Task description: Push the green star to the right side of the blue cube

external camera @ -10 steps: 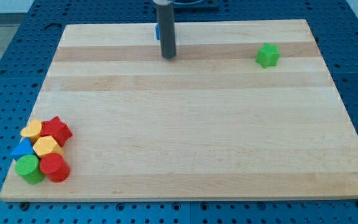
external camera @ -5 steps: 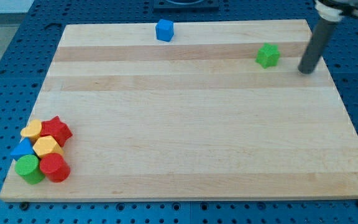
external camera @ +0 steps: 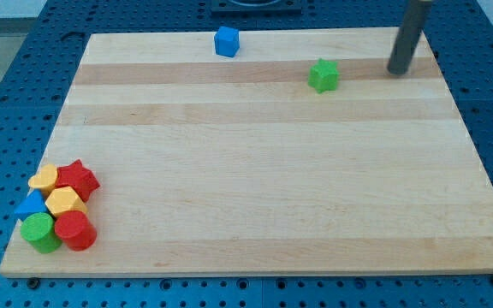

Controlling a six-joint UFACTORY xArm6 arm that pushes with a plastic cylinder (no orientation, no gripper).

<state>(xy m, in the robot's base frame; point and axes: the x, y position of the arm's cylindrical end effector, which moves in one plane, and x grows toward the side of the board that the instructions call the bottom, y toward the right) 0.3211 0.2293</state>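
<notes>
Table: a pale wooden board (external camera: 255, 171) lies on a blue metal base with rows of holes (external camera: 7, 103).
Blue block: the small blue cube (external camera: 226, 41) sits near the view's top edge of the board, a bit left of the middle.
Green block: the small green star (external camera: 323, 75) sits to the view's right of the blue cube and a little lower, with bare wood between them.
My tip: my tip (external camera: 397, 72) is the end of a plain dark rod, so it has nothing to open or close and it holds nothing. It rests on the board to the view's right of the green star, apart from it and not touching.
Other blocks: a bunch sits in the view's bottom left corner, with a red star (external camera: 79, 177), a yellow block (external camera: 44, 179), another yellow block (external camera: 63, 201), a blue block (external camera: 31, 205), a green round block (external camera: 39, 231) and a red round block (external camera: 74, 229).
Done: I think the green star is on the correct side of the blue cube.
Left: I think it must go closer and a little higher, so I should push it to the view's left.
</notes>
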